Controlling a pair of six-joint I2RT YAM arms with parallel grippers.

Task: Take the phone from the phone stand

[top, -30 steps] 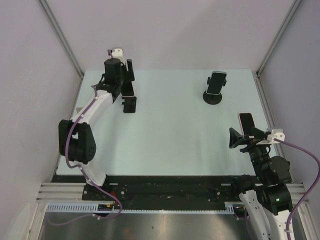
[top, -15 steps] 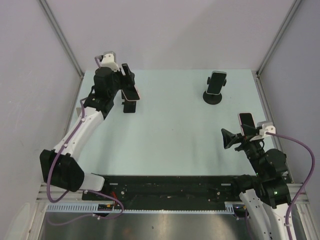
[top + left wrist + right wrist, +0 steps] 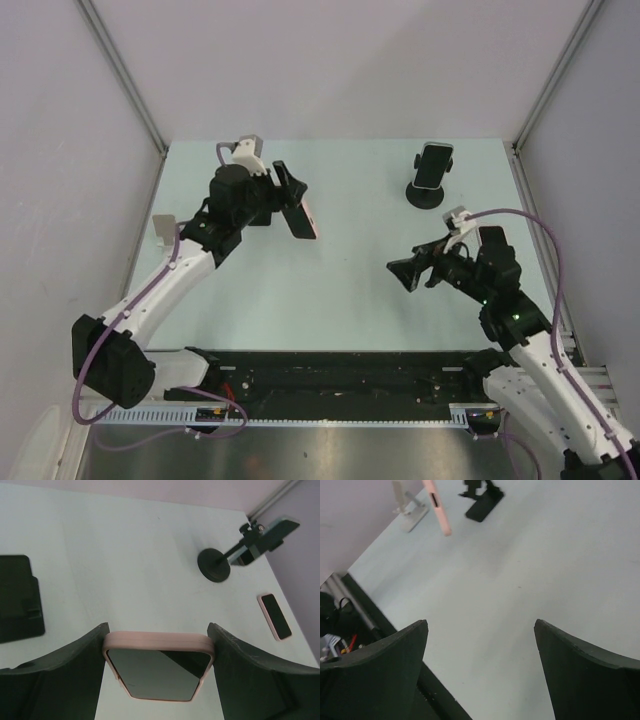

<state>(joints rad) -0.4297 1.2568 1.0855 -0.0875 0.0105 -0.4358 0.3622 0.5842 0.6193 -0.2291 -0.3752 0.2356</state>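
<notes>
Both fingers of the left gripper clamp a pink-cased phone by its 2 side edges, its screen dark. The phone is held in the air above the pale table, clear of the black phone stand beside it. The right gripper hangs over bare table, its 2 fingers spread wide with nothing between them. At the far right, a 2nd phone sits in a round-based stand, and a 3rd phone lies flat nearby.
</notes>
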